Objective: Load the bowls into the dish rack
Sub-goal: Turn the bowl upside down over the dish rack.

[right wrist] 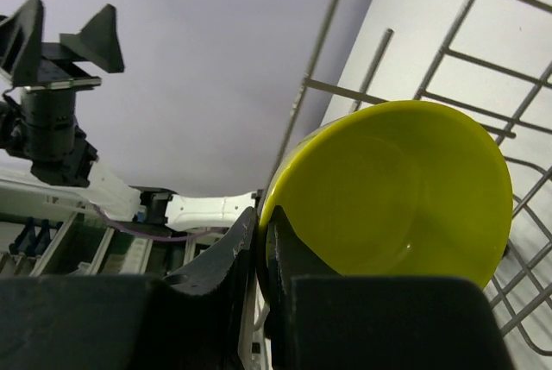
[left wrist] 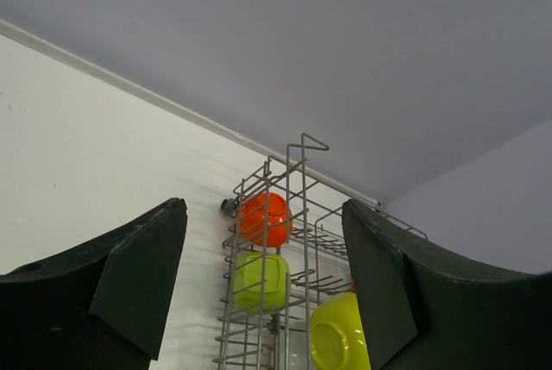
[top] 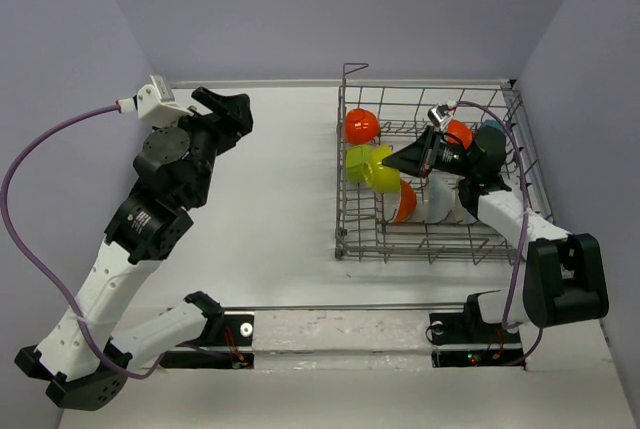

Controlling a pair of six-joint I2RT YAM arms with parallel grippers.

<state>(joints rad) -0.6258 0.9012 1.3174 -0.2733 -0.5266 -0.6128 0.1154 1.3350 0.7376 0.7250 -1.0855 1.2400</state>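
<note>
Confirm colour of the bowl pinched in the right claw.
The bowl in the right claw is glossy yellow-green; right wrist view shows it best.

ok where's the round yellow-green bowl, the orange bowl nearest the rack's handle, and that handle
round yellow-green bowl (right wrist: 388, 197), right wrist view, inner wall
orange bowl (left wrist: 265, 219), left wrist view, outer side
rack handle (left wrist: 303, 147), left wrist view, upright wire
</note>
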